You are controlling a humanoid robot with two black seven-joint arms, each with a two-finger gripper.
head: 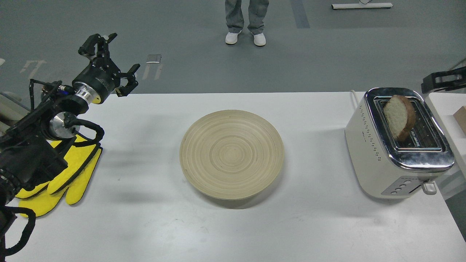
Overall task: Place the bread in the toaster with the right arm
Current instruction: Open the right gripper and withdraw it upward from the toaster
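Note:
The bread [398, 116] stands in the left slot of the cream-white toaster [375, 156] at the table's right end, its rounded top sticking up out of the chrome top. My right gripper [437, 82] is just behind and to the right of the toaster, above the table's far edge, open and empty, apart from the bread. My left gripper [122, 58] is open and empty, held up over the table's far left corner.
A round wooden plate [231, 154] sits mid-table. A yellow oven mitt [74, 178] lies at the left edge under my left arm. A person's legs [245, 22] stand beyond the white table [309, 225]. A brown box corner [461, 118] shows at the right edge.

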